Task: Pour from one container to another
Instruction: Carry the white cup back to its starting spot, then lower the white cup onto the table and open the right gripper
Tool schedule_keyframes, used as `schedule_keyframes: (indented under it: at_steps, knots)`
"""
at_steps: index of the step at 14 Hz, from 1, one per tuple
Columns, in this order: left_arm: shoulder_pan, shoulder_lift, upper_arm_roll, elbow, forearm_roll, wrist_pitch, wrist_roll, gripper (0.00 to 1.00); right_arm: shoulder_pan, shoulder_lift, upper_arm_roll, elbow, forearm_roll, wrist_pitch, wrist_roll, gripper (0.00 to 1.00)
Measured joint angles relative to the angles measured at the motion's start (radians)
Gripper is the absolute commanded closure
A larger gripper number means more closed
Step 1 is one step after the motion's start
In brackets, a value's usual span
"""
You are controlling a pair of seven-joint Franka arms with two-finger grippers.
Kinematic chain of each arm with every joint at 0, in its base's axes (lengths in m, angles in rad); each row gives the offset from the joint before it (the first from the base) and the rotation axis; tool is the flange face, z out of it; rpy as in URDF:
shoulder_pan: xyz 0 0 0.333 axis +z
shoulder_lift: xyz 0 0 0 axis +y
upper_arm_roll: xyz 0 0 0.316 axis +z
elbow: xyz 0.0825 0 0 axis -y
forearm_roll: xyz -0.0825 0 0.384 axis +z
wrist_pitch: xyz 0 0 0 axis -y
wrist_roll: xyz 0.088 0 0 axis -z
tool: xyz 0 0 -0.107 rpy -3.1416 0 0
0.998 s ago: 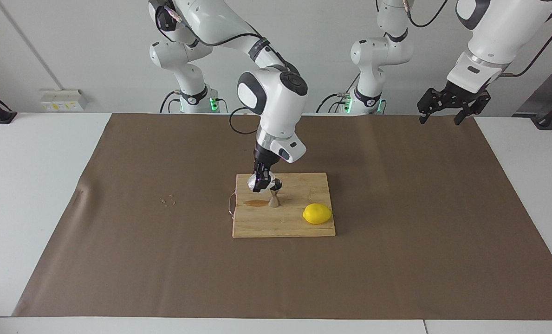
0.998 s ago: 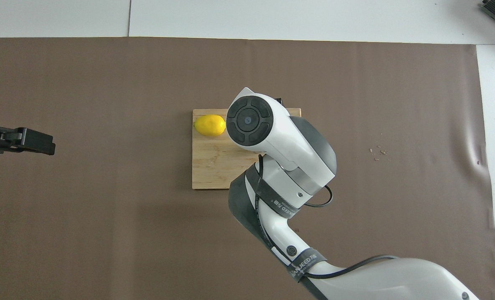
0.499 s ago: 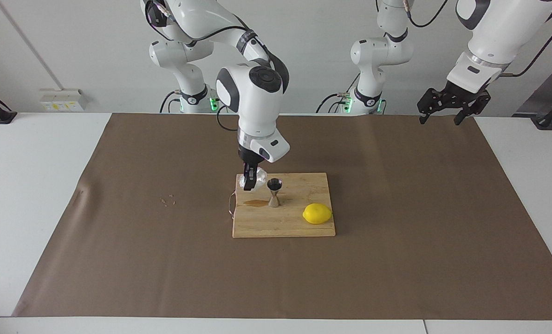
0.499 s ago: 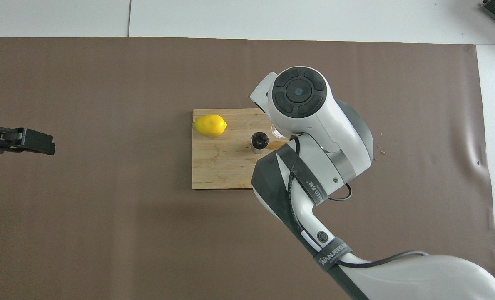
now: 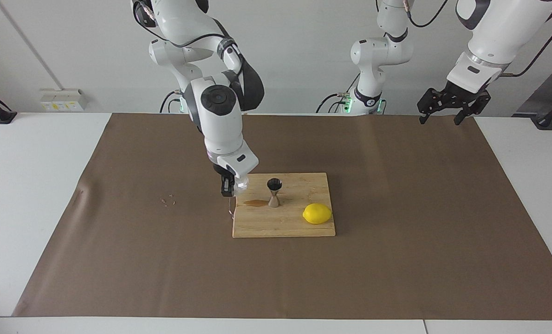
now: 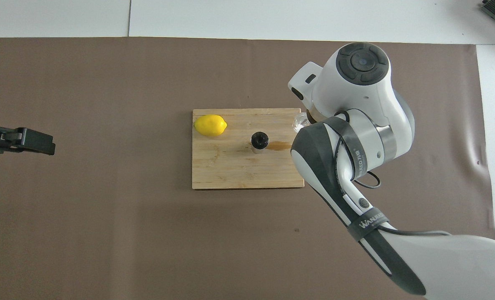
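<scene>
The steel hourglass jigger (image 5: 274,191) (image 6: 259,141) stands upright near the middle of the wooden cutting board (image 5: 285,225) (image 6: 222,171). My right gripper (image 5: 231,186) is shut on the small clear glass cup (image 5: 240,184) (image 6: 300,121). It holds the cup low over the board's edge at the right arm's end, a short way from the jigger. In the overhead view the arm's wrist hides that gripper. My left gripper (image 5: 447,109) (image 6: 26,141) hangs open and waits high over the left arm's end of the table.
A yellow lemon (image 5: 317,213) (image 6: 210,125) lies on the board toward the left arm's end. A brown wet patch (image 5: 256,202) (image 6: 278,145) marks the board beside the jigger. Small crumbs (image 5: 168,200) lie on the brown paper mat (image 5: 396,260).
My right arm has swung the glass cup away from over the jigger, out to the board's edge at the right arm's end. The left arm has not moved.
</scene>
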Motion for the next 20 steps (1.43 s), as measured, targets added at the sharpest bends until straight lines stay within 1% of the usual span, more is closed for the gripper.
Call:
schedule_keyframes:
  at_steps: [4,8,11,14,17,20]
  knots:
    - [0.000,0.000,0.000,0.000,0.000,0.000,0.000,0.00,-0.049,-0.019,0.000,-0.080,0.047,0.077,-0.065,0.62]
    - [0.000,0.000,0.000,0.000,0.000,0.000,0.000,0.00,-0.126,-0.033,0.000,-0.143,0.102,0.148,-0.121,0.62]
    - [0.000,0.000,0.000,0.000,0.000,0.000,0.000,0.00,-0.177,-0.048,0.000,-0.196,0.165,0.196,-0.190,0.62]
    - [0.000,0.000,0.000,0.000,0.000,0.000,0.000,0.00,-0.261,-0.066,-0.001,-0.259,0.240,0.228,-0.324,0.62]
    - [0.000,0.000,0.000,0.000,0.000,0.000,0.000,0.00,-0.375,-0.094,-0.002,-0.361,0.346,0.306,-0.528,0.62]
    - [0.000,0.000,0.000,0.000,0.000,0.000,0.000,0.00,-0.434,-0.107,-0.002,-0.429,0.399,0.325,-0.643,0.62]
